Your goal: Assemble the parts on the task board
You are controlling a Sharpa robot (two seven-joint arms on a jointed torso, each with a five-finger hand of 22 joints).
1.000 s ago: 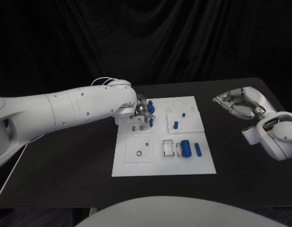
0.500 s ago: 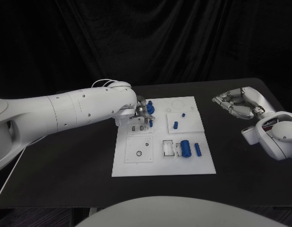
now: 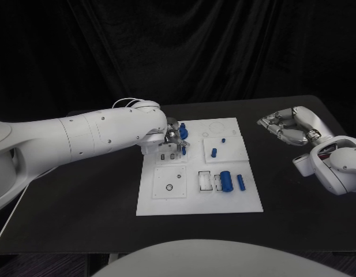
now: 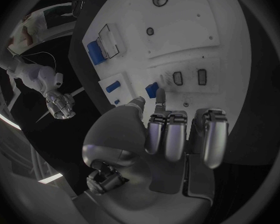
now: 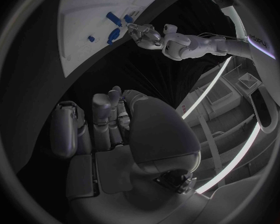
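Head view: blue part [image 3: 183, 130] at left hand's [image 3: 171, 136] fingertips, over task board [image 3: 199, 199].

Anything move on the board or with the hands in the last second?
Barely. The left hand stays over the upper left of the task board, fingers around a small blue part; its arm has shifted only a touch. The right hand stays curled off the board's right side, holding nothing, edged very slightly left, toward the board. The loose blue parts on the board lie as before.

Black table [image 3: 86, 196] carries white task board [image 3: 198, 202], flat, near its middle.
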